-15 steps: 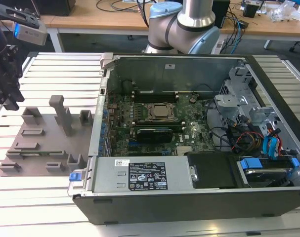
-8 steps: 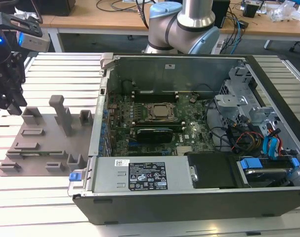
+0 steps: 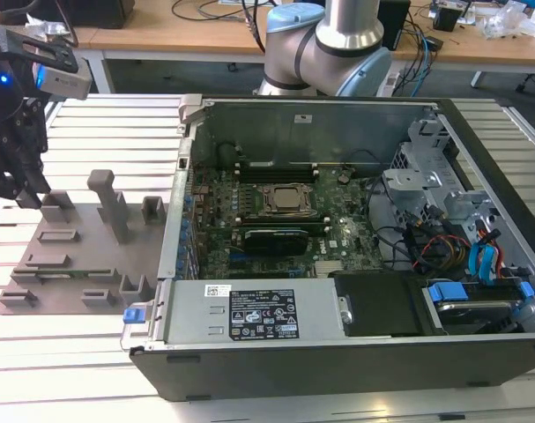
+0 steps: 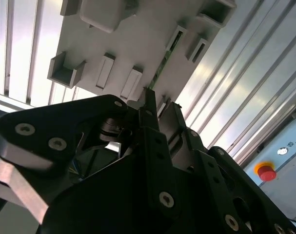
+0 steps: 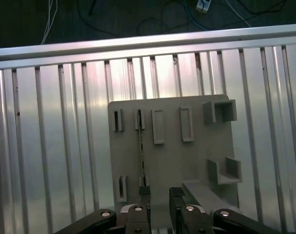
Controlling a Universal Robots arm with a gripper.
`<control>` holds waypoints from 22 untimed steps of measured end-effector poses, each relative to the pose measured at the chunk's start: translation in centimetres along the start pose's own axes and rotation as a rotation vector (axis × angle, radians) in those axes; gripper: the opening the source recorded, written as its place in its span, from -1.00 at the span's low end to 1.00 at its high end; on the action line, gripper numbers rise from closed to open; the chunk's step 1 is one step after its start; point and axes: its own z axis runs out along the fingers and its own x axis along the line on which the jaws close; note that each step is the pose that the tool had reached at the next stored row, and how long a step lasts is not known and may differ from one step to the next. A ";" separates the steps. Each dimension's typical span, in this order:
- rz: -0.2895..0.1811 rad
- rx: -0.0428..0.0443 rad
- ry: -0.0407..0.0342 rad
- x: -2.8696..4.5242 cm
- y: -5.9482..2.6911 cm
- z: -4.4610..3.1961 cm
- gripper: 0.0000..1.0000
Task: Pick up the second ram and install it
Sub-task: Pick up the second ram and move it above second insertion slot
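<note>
At the exterior view's left, the gripper (image 3: 22, 194) hangs over the far end of the grey tray (image 3: 82, 248). In the first wrist view its two fingers (image 5: 145, 194) are a little way apart. Bare tray shows in the gap, and they hold nothing.

The second ram (image 5: 141, 151) sits in the tray, standing on its thin edge between small grey blocks. I think the blocks keep it upright so the fingers can close on its flat sides. One end of the stick is well below the fingers, not yet between the two.

Further to the exterior view's right lies the open computer case (image 3: 382, 352). It rests on its side with the cover off. That is most likely so the arm can reach down to the green board (image 3: 338, 233) and the slots beside the metal CPU socket (image 3: 285, 201).
</note>
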 end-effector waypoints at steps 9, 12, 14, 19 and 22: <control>0.000 0.0000 0.0000 0.03 -0.06 1.33 -0.40; 0.000 0.0001 -0.0001 0.04 -0.08 1.68 -0.40; 0.000 0.0001 0.0000 0.05 -0.09 1.93 -0.40; 0.000 0.0000 0.0000 0.06 -0.12 2.63 -0.40; 0.000 0.0000 0.0000 0.07 -0.13 2.85 -0.40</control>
